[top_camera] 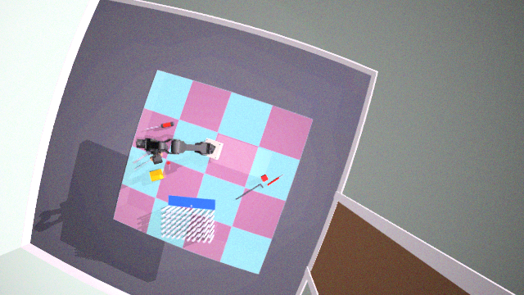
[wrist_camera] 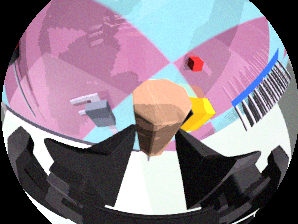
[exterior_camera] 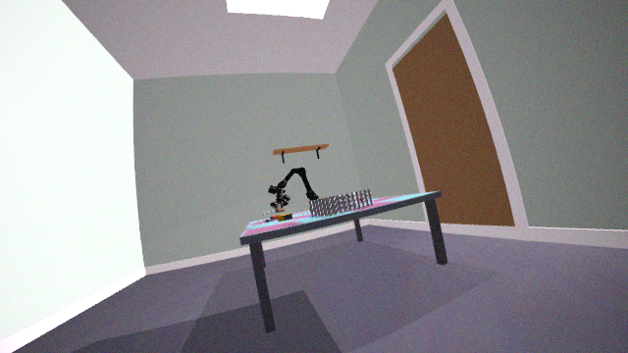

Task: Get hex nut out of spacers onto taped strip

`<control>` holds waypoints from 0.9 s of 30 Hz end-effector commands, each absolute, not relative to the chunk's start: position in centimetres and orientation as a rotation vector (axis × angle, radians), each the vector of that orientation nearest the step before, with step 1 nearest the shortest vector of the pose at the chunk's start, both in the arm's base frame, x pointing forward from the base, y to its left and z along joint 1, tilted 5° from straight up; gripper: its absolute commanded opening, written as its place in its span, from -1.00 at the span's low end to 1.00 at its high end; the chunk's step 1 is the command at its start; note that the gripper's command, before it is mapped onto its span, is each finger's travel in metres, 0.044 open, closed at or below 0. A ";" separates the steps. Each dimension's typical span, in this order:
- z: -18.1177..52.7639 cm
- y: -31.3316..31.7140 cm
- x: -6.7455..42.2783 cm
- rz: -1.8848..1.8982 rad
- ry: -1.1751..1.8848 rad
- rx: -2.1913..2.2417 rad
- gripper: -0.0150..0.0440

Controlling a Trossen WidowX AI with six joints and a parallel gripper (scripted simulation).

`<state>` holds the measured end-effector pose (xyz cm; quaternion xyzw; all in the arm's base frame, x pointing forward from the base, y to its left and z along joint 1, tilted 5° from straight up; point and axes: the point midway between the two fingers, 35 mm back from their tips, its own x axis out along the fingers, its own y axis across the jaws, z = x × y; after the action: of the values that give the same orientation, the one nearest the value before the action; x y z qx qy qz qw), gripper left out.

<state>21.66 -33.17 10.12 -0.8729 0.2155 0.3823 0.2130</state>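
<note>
Arm (top_camera: 186, 147) stretched from white base plate (top_camera: 214, 148) toward left of top view, wrist bent down over checkered table (top_camera: 246, 123). Gripper (wrist_camera: 158, 145) clamped on tan wooden handle (wrist_camera: 160, 117), lower centre of wrist view. Yellow block (top_camera: 155, 174) just below gripper in top view. Blue taped strip (top_camera: 191, 201) lower centre, spacers (top_camera: 188, 224) directly beneath. Small pale speck on strip, possibly nut; cannot tell. Red-handled screwdriver (top_camera: 162, 125) upper left.

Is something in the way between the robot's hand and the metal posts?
Yes: a yellow block lies roughly between the gripper, shut on a tan-handled tool, and the blue strip before the spacers. The nut itself isn't visible.
</note>
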 end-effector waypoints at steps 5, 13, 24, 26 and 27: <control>9.2 -33.3 21.7 1.062 0.599 -2.425 -0.49; 8.4 -33.3 21.7 1.062 0.599 -2.425 -0.49; 7.3 -33.2 21.6 1.062 0.599 -2.424 -0.49; 7.1 -33.2 21.6 1.062 0.599 -2.424 -0.49; 7.0 -33.2 21.6 1.062 0.599 -2.424 -0.49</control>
<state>21.60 -33.13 7.43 -0.8726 0.2157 0.3825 0.2137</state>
